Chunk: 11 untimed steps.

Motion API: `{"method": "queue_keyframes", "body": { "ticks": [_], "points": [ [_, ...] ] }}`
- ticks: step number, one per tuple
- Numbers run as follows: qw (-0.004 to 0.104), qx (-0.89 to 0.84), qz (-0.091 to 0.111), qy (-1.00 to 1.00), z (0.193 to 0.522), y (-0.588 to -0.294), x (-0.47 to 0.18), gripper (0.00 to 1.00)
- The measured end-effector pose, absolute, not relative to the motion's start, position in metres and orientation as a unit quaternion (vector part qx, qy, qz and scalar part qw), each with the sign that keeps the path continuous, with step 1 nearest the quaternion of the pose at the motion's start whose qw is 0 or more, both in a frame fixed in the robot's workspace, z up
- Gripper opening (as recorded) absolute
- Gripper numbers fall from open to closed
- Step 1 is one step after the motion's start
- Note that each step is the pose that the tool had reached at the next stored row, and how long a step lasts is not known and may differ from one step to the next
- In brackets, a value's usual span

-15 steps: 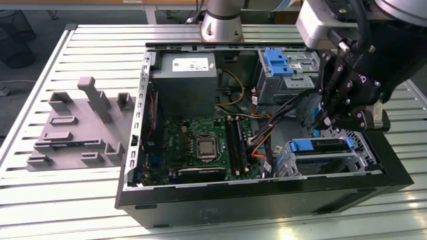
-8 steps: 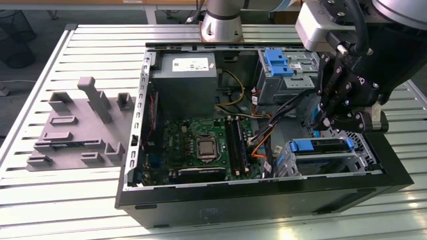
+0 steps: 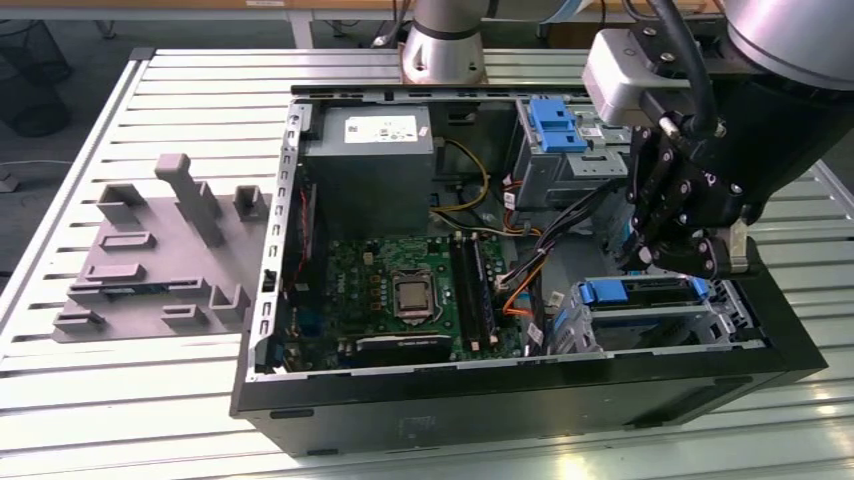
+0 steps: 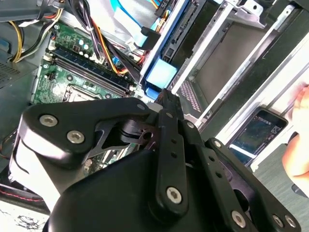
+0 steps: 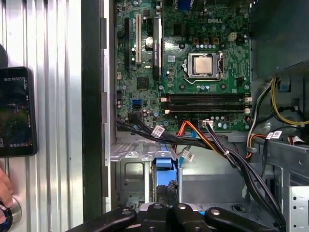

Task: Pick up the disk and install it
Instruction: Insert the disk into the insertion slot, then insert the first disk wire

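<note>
The worktop (image 3: 160, 400) is pale ribbed metal, dully shiny. The computer case (image 3: 534, 410) is matt black, its drive cage (image 3: 641, 326) bare grey sheet metal. The disk (image 3: 641, 291) has a smooth blue plastic frame. The claw (image 3: 681, 262) is matt black.

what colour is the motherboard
The motherboard is green, clearest in the first wrist view.

table (image 3: 134, 400): pale slatted metal | floor (image 3: 54, 130): grey | bin (image 3: 30, 60): dark mesh, exterior view's left

Robotics lab, slatted metal workbench (image 3: 120, 400), opened computer case (image 3: 507, 405)
</note>
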State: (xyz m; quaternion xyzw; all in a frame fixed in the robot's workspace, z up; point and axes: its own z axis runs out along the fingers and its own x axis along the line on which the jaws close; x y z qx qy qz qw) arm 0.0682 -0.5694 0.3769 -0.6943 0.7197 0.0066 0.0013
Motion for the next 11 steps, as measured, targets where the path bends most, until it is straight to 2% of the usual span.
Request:
{"method": "queue_keyframes", "body": {
  "ticks": [11],
  "points": [
    [0.001, -0.694, 0.007, 0.720, 0.3759, -0.5694, 0.0682, 0.11]
  ]
}}
